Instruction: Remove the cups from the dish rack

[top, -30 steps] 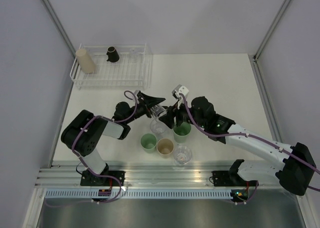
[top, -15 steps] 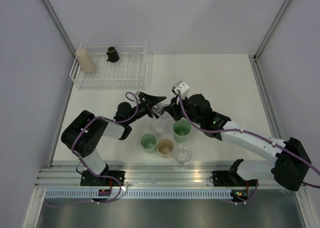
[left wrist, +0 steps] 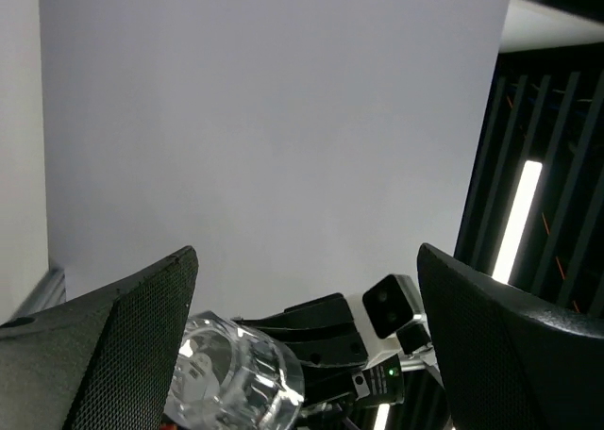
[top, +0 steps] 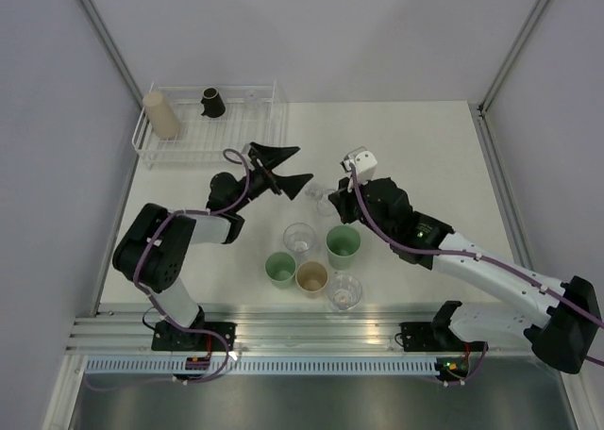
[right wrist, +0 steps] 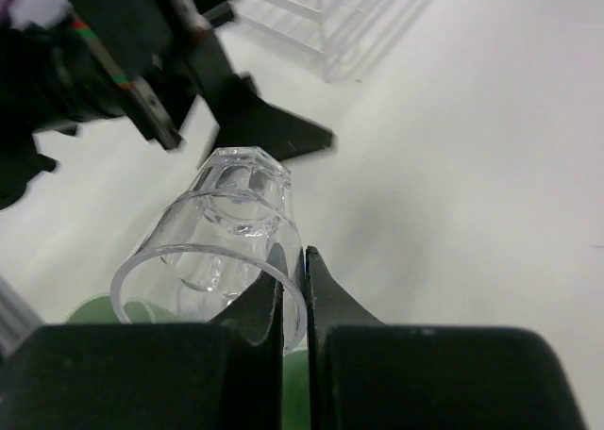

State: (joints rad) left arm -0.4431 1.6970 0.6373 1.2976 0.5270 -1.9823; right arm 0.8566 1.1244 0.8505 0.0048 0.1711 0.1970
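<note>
1. Top view: the left gripper [top: 304,162] has pulled back toward the dish rack [top: 208,153], jaws spread; the right gripper [top: 327,202] pinches the clear cup [top: 319,194] just beside it
2. Left wrist: its fingers [left wrist: 132,345] gape, cup [left wrist: 231,378] beyond
3. Right wrist: fingers [right wrist: 335,312] clamp the tilted cup's [right wrist: 236,227] rim

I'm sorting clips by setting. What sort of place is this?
Probably a robot test bench, not a kitchen: a white table boxed in by plain grey panels, robot arms bolted to a metal rail, with a dish rack and cups on it.
</note>
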